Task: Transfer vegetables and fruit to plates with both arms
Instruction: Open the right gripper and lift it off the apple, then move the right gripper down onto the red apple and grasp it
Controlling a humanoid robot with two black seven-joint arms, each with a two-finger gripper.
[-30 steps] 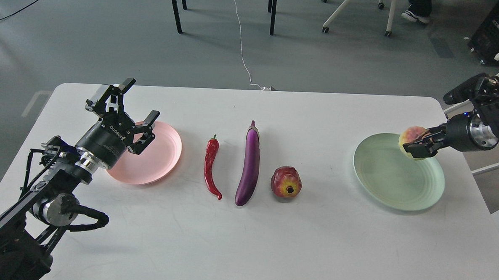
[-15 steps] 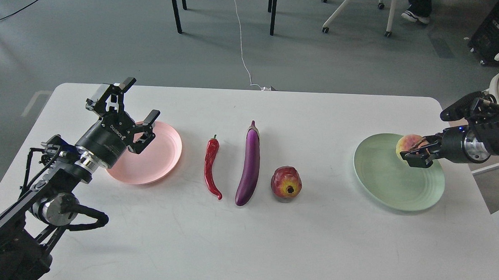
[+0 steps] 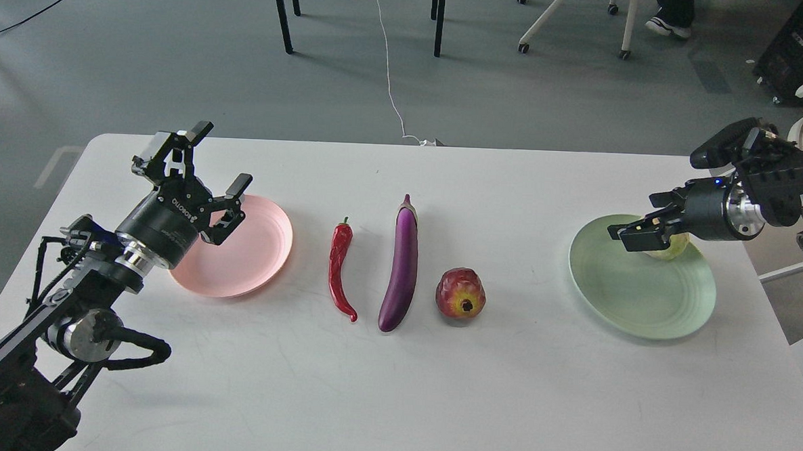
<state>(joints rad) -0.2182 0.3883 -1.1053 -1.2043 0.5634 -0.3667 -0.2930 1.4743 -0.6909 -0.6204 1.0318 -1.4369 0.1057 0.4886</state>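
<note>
Grey floor with cables and chair legs is lying beyond the far edge of a white table [image 3: 394, 388], where the produce is waiting in a row across the middle. A pink plate [image 3: 251, 259] is sitting toward the left edge and a green plate [image 3: 632, 296] toward the right edge, seemingly so that each arm is serving its own side. The right gripper [image 3: 638, 234] is hanging over the green plate's far rim; a yellow-green fruit [image 3: 668, 249] is peeking out just behind and below the fingers, apparently resting on the plate, though whether the claw is gripping or clear of it cannot be told. The left gripper [image 3: 204, 159] is hovering with fingers spread wide and empty above the pink plate's far left rim, probably poised for the nearby chili [image 3: 340, 267]. An eggplant [image 3: 403, 266] and a red fruit [image 3: 461, 294] are lying untouched between the plates.
</note>
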